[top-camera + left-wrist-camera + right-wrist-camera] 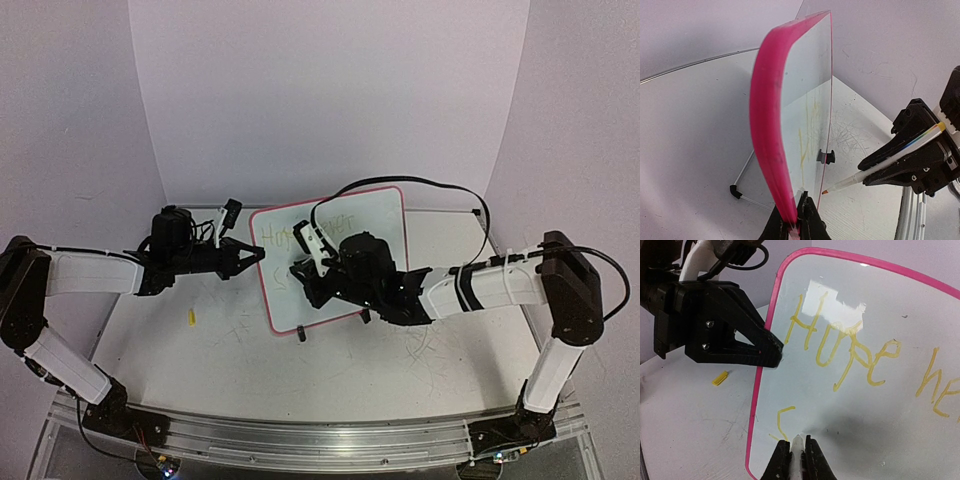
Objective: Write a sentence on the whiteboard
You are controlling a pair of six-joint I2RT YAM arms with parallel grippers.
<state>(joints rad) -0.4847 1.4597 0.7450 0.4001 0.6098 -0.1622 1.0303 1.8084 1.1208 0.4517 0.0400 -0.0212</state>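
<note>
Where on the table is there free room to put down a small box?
Free: the near strip between the board and the front rail, right of the yellow cap. Crowded: the middle, where the left tool and right tool meet at the board.

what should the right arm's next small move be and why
Probably slide the marker tip rightward to start the next letter: the right gripper is shut on it, tip at the whiteboard just right of a lone S under Hope, and the left gripper clamps the pink edge.
</note>
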